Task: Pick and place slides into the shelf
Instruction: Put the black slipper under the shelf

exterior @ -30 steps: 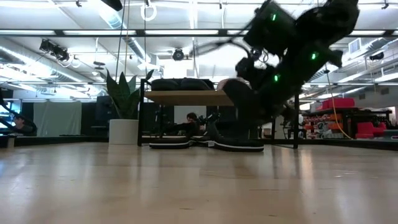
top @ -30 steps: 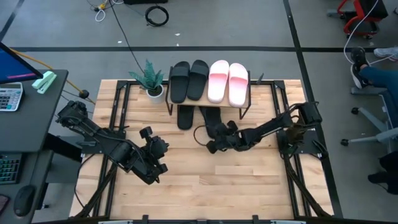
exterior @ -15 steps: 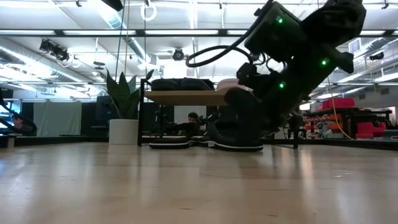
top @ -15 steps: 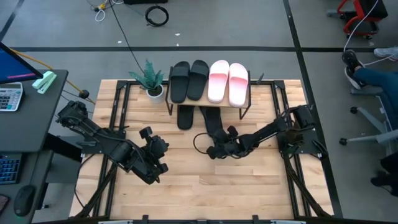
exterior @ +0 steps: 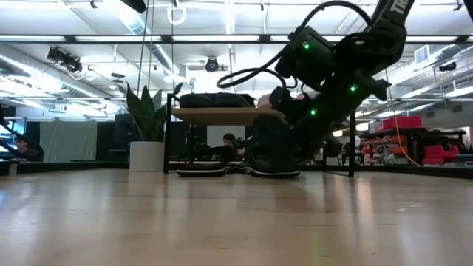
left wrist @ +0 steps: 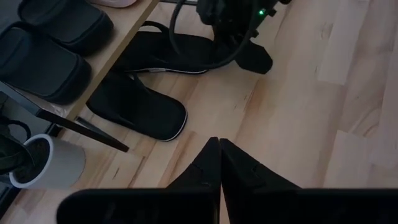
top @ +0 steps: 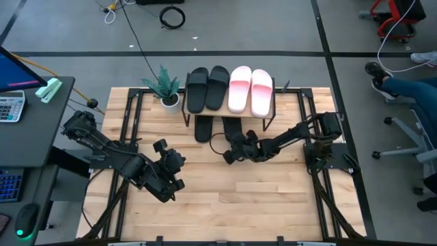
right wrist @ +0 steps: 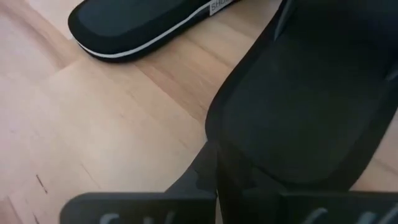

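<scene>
The shelf [top: 274,101] stands at the table's far middle, with two black slides [top: 207,87] and two pink slides [top: 250,90] on its top board. Two more black slides lie on the table under it: a left one [top: 203,128] and a right one [top: 232,127], both flat on their soles. My right gripper [top: 230,152] is shut, low over the table at the right one's near end, which also shows in the right wrist view [right wrist: 298,106]. My left gripper [left wrist: 219,163] is shut and empty, held over the table's left middle [top: 162,147]. My right gripper pushes with its shut fingertips [right wrist: 205,171] against the heel end [right wrist: 217,134] of the right black slide under the shelf. The fingers come from the table's right side, slanting down, across the slide's length. The slide lies flat on the table, its toe end under the shelf.
A potted plant [top: 166,89] in a white pot stands left of the shelf. The shelf's thin black legs [exterior: 168,140] flank the two lower slides. A desk with a calculator [top: 10,106] lies off the table's left edge; a person's legs [top: 403,78] show far right.
My right gripper has gone toward the table's far edge and the shelf, staying low and shut. The right black slide has slid along the table ahead of it, farther under the shelf's top board. The left slide has stayed where it was.
</scene>
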{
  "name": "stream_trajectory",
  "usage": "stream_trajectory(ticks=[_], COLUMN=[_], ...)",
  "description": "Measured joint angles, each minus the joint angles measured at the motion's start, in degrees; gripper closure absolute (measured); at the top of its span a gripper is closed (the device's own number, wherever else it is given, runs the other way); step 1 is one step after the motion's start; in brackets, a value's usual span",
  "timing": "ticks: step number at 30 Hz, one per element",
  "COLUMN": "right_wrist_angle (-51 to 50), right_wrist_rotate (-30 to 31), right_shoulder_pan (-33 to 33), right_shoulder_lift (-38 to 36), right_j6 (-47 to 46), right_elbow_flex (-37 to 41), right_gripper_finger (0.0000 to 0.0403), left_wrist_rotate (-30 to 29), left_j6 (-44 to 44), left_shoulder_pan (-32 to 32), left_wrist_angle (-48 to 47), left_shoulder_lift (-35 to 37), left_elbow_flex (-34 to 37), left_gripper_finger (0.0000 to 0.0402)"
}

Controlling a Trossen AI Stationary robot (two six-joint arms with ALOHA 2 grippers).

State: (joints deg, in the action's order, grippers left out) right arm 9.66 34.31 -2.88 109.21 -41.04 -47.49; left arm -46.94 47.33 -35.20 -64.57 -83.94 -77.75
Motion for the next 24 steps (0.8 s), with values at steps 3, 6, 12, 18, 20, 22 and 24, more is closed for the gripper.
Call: stream_trajectory(ticks=[3,6,12,18,20,22,24], right_wrist_angle=[1.0,3.4,10.3,10.9,11.0,11.3,11.5], right_wrist_rotate=[-1.7,-2.2,-4.6,-4.9,-5.7,-6.4,-6.3], right_shoulder_pan=[1.7,2.3,2.7,2.8,2.8,2.6,2.1], right_shoulder_lift=[1.0,1.5,1.9,2.0,1.9,1.9,1.9], right_j6=[0.3,2.2,4.7,5.2,5.7,7.4,8.2], right_elbow_flex=[0.0,0.0,0.1,0.1,0.1,0.1,0.1], right_gripper_finger=[0.0403,0.0403,0.0403,0.0403,0.0403,0.0403,0.0403], left_wrist_rotate=[0.0,0.0,-0.9,-1.0,-1.0,-1.1,-1.1], left_j6=[0.0,0.0,-0.2,-0.7,-0.7,-0.7,-0.7], left_shoulder_pan=[0.0,0.0,0.2,0.2,0.2,0.2,0.2], left_wrist_angle=[0.0,0.0,0.0,0.0,0.0,0.0,0.0], left_shoulder_lift=[0.0,0.0,0.0,0.0,0.0,0.0,0.0], left_elbow_flex=[0.0,0.0,0.0,0.0,0.0,0.0,0.0], left_gripper_finger=[0.0395,0.0386,0.0381,0.0395,0.0396,0.0393,0.0385])
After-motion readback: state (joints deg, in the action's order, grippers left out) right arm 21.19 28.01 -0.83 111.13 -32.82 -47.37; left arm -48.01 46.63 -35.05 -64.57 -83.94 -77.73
